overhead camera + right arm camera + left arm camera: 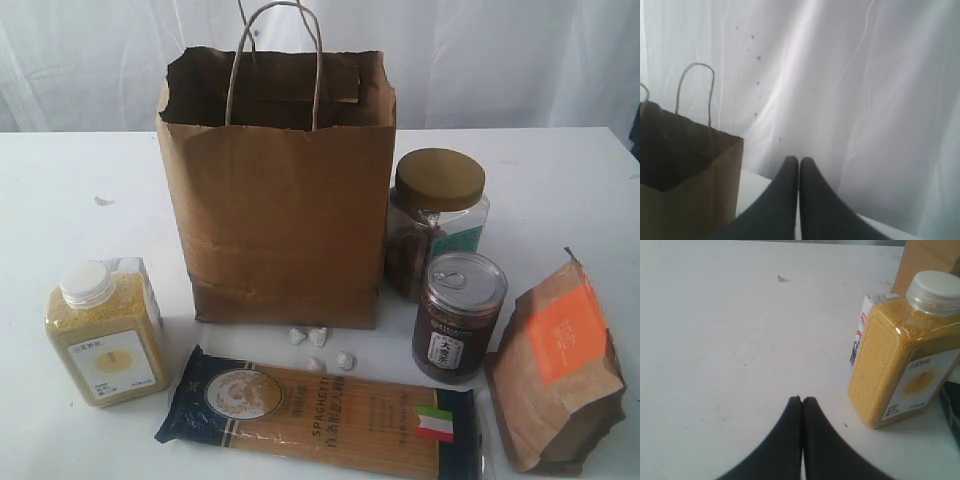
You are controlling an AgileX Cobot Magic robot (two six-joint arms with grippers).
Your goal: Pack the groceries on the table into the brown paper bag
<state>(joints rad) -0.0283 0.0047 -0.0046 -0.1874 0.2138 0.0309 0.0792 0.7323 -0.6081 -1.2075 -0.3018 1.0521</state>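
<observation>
A tall brown paper bag with 2 thin cord handles [285, 225] stands open in the middle of the big white table [60, 190]. All the food is outside it.

On the left stands a clear bottle of yellow grain with a white cap [105, 335], with a small white and blue carton [862, 330] just behind it. A long spaghetti packet with blue ends [320, 410] lies flat in front of the bag. On the right are a clear jar with a brown lid [438, 215], a dark can with a silver top [460, 315] and a brown pouch with an orange label [560, 370].

The black left gripper [802, 400] hangs over bare table near the bottle, its 2 jaws pressed together with nothing in them. The black right gripper [799, 160] is up high, well off to the right of the bag, closed tight and empty too.
</observation>
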